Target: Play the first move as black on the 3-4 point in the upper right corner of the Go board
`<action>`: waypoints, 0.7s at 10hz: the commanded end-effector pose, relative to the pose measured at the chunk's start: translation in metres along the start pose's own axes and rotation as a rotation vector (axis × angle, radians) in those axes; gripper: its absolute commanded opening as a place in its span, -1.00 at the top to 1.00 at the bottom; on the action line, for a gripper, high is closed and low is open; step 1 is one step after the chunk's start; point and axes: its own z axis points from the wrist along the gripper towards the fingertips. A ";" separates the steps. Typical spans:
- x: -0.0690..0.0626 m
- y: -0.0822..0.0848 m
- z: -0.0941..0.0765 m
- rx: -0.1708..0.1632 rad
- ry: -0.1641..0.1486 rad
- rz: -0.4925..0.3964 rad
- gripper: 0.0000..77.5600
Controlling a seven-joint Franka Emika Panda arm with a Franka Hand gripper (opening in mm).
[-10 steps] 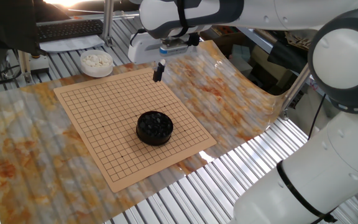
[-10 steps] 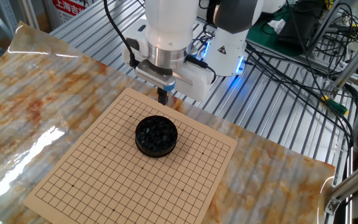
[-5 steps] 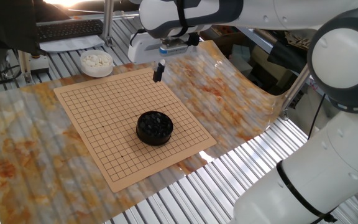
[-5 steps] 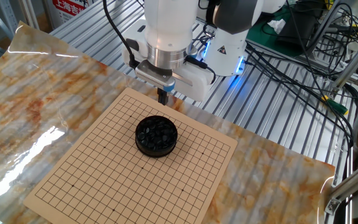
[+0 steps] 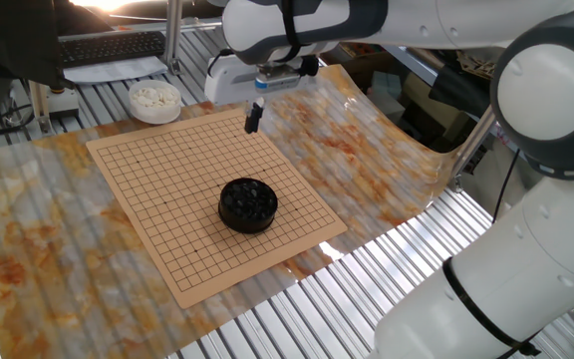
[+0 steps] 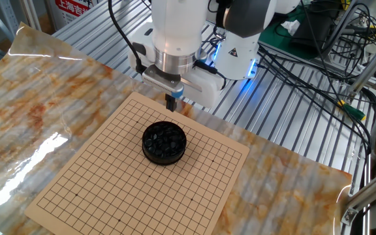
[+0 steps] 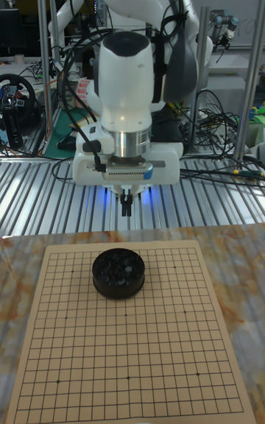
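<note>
Right now the gripper point(image 5: 253, 119) hangs above the far edge of the Go board point(image 5: 157, 214), fingers pointing down & pressed close together w/ only a sliver btwn them; whether a stone is pinched there can't be told, tips too small & dark in every view; from the other fixed view the gripper point(image 6: 171, 102) sits just past the board point(image 6: 109, 189) edge nearest the robot base, tips clear of the wood; tall fixed view shows the gripper point(image 7: 126, 205) under the white wrist, blue light glowing behind it, tips above the table strip just beyond the board point(image 7: 191, 336); black bowl point(image 5: 247, 205) stands on the grid, roughly mid-board, heaped w/ glossy black stones; same bowl point(image 6: 164, 141) in the other fixed view & bowl point(image 7: 118, 272) in the tall fixed view, towards the board's near-robot side; no single black stone can be made out lying on the grid lines, so the task's stone is either among those in the bowl or hidden at the fingertips, can't tell which; white bowl point(image 5: 154, 100) w/ white stones sits off the board on the marbled sheet point(image 5: 28, 229), near the middle of one board edge, well apart from the gripper; sheet covers a ribbed metal table point(image 6: 292, 124); cables point(image 6: 318, 52) trail across the table behind the arm
</note>
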 end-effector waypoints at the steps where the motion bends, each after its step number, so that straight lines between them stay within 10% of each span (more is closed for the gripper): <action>1: -0.003 -0.003 0.008 -0.001 -0.006 -0.004 1.00; 7: -0.005 -0.009 0.016 0.000 -0.012 -0.013 1.00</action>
